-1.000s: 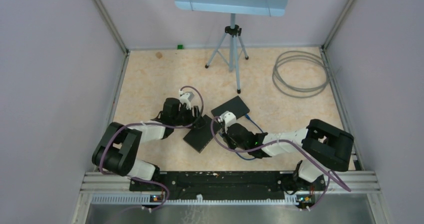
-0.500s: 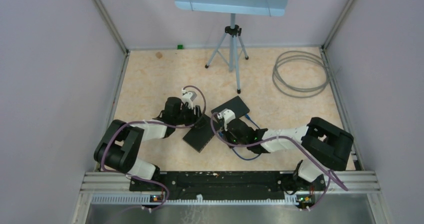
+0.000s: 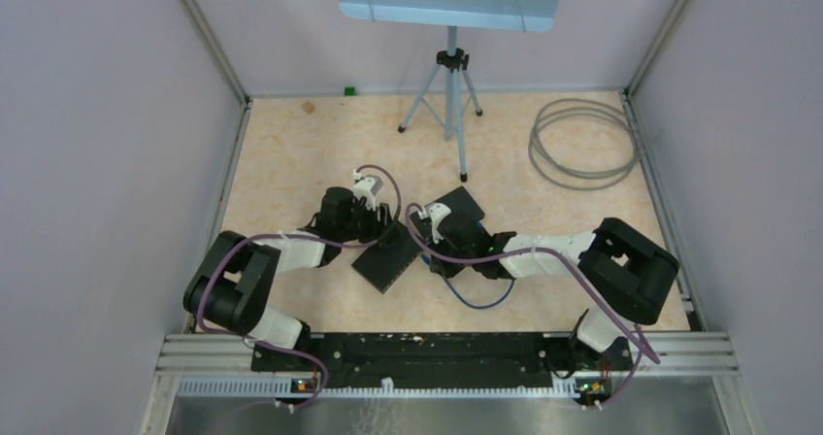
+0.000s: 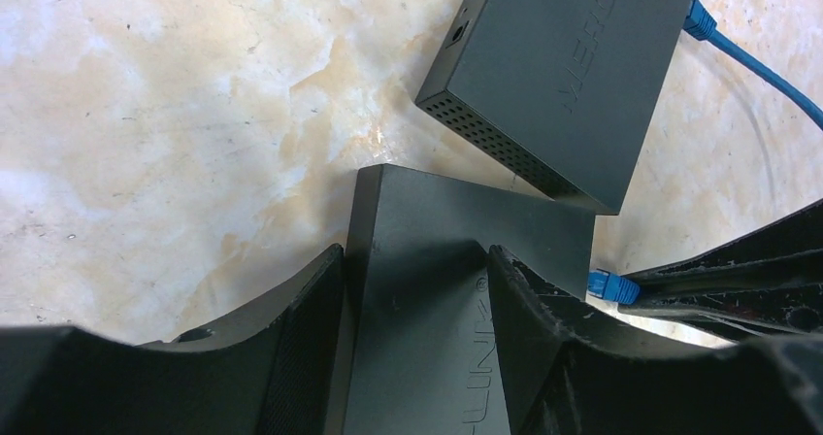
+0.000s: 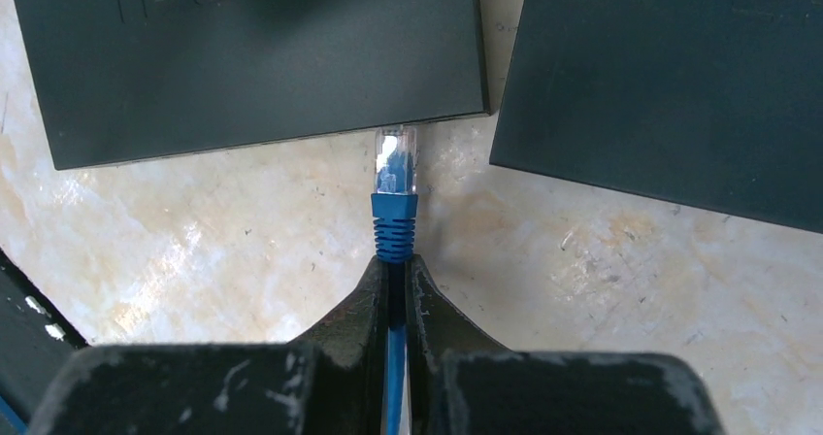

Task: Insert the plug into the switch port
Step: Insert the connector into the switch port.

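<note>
A black TP-Link switch (image 3: 386, 260) lies flat in the middle of the floor. My left gripper (image 4: 415, 252) stands open over it. Its left finger (image 4: 291, 309) is beside the switch's (image 4: 427, 260) left side face, and its right finger (image 4: 543, 328) lies over the top. My right gripper (image 5: 395, 262) is shut on the blue cable (image 5: 393, 357) just behind the plug (image 5: 395, 178). The plug's clear tip meets the lower edge of the switch (image 5: 252, 56), near its right corner. The port itself is hidden under that edge.
A second black switch (image 3: 456, 205) lies just right of the first, with another blue plug (image 4: 701, 19) in its side. The blue cable loops (image 3: 476, 297) near my right arm. A tripod (image 3: 448, 95) and a grey cable coil (image 3: 582, 144) stand farther back.
My right gripper has turned a little and barely moved the plug. My left gripper has narrowed a little and barely shifted.
</note>
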Robot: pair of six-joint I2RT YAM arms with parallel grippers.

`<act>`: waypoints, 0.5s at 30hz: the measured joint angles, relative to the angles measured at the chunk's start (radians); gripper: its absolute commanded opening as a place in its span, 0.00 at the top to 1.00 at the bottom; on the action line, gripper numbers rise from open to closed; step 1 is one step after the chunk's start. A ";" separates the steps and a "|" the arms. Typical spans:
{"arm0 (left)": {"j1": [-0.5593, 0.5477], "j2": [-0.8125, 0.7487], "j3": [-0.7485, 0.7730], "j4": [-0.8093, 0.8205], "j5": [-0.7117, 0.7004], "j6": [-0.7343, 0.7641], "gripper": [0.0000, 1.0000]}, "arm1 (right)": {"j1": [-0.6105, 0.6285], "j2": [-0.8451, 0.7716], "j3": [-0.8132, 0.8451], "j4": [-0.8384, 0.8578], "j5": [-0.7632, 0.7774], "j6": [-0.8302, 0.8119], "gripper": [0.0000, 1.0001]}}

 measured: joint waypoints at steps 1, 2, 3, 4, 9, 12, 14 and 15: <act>0.000 0.000 0.000 0.000 -0.004 0.000 0.40 | -0.001 0.006 0.015 -0.020 -0.001 -0.003 1.00; 0.000 0.000 0.001 0.000 -0.006 0.000 0.40 | -0.001 0.012 0.029 -0.038 0.000 -0.005 1.00; -0.001 0.000 0.002 0.000 -0.008 0.001 0.41 | -0.001 0.014 0.036 -0.051 0.000 -0.006 1.00; -0.001 0.000 0.002 0.000 -0.009 0.003 0.41 | -0.001 0.015 0.041 -0.060 0.002 -0.009 1.00; -0.008 0.011 0.013 -0.003 -0.011 0.015 0.42 | -0.003 0.017 0.050 -0.080 0.016 -0.002 1.00; -0.019 0.022 0.023 -0.002 -0.017 0.023 0.42 | -0.010 0.016 0.054 -0.091 0.020 0.011 1.00; -0.023 0.023 0.024 -0.002 -0.021 0.025 0.41 | -0.020 0.016 0.054 -0.091 0.010 0.023 1.00; -0.023 0.023 0.025 -0.002 -0.023 0.025 0.42 | -0.025 0.016 0.054 -0.091 0.003 0.027 1.00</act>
